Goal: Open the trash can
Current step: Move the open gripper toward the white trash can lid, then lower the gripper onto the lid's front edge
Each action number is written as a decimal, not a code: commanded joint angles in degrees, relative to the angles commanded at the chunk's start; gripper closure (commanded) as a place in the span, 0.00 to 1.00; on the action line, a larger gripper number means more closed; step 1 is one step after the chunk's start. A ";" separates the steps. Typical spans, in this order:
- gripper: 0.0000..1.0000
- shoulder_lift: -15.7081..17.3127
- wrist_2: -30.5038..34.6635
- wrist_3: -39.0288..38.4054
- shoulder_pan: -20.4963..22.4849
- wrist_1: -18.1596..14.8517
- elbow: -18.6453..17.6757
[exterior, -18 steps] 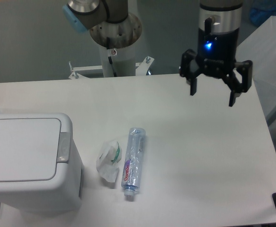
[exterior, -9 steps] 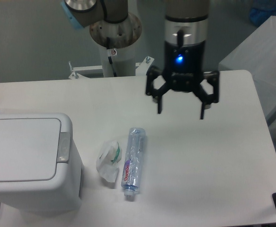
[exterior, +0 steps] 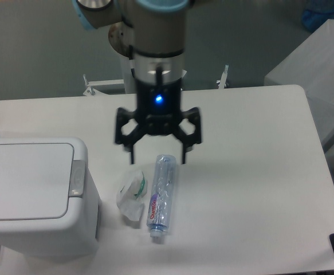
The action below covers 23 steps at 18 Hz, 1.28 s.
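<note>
The trash can [exterior: 35,195] is a big boxy white bin at the lower left of the table, its flat lid down and a grey push-button strip [exterior: 76,179] on its right rim. My gripper [exterior: 157,158] hangs open above the table, right of the bin and just over the top end of a clear plastic bottle [exterior: 161,191]. Nothing sits between its black fingers [exterior: 184,150]. It is well apart from the bin and its button.
A crumpled white wrapper [exterior: 131,193] lies between the bin and the bottle. The bottle lies lengthwise, cap toward the table's front edge. The arm's base [exterior: 139,34] stands behind the table. A grey surface [exterior: 321,69] rises at the far right.
The gripper has swept left across the table, from the far right to above the bottle, and dropped lower. It stays open. The bin, wrapper and bottle have not moved.
</note>
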 joint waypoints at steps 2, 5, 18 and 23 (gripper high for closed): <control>0.00 -0.53 0.00 -1.94 -0.70 0.87 0.09; 0.00 -1.76 0.17 -3.27 -2.19 1.58 -0.44; 0.00 -1.85 0.26 -6.17 -4.40 1.58 -1.41; 0.00 -2.02 0.35 -6.17 -5.01 1.58 -1.41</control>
